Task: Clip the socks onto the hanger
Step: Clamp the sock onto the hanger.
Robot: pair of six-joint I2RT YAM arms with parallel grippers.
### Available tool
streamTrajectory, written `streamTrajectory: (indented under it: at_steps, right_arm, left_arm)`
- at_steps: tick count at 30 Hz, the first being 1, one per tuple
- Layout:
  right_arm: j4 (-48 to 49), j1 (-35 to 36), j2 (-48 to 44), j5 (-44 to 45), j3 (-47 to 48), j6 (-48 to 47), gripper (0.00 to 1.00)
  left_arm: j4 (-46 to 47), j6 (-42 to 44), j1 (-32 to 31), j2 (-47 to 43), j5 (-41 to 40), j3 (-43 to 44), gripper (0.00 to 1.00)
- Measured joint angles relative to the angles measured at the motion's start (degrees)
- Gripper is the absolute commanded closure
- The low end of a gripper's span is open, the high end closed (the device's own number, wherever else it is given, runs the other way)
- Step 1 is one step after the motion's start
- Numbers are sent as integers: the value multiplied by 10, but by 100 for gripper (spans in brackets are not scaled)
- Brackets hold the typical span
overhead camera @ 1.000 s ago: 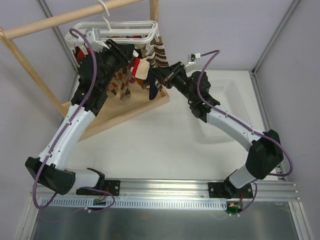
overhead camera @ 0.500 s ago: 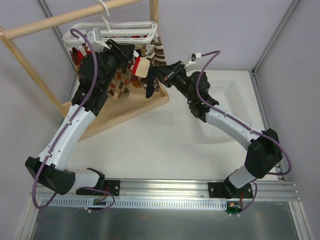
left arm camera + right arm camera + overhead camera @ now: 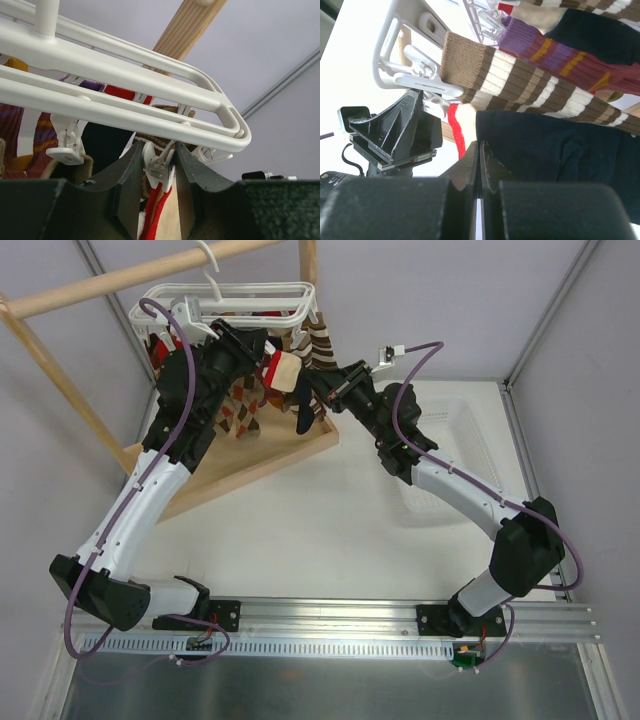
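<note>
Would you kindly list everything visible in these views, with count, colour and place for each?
hanger: one, white, hooked on the rail, back left.
striped socks: at least two, brown and white, hanging from the hanger.
purple socks: two, purple with orange bands, beside the striped socks.
argyle sock: at least one, brown-red, under the hanger.
cuff of the navy sock: one, red, below the clip.
navy sock: one, dark navy, hanging from the right claw.
clip: one, white, pinched by the left claw.
wooden stand: one, light wood, back left.
basket: one, white mesh, on the right.
table: one, white.
left claw: black, shut on the clip.
right claw: black, shut on the navy sock.
</note>
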Motion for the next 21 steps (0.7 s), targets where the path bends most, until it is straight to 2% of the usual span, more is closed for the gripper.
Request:
streamTrajectory:
  at_steps: [21]
  right_arm:
    - [28, 0, 10, 0, 9, 4, 99]
  left_arm:
    - [18, 3, -7, -7, -2, -23, 100]
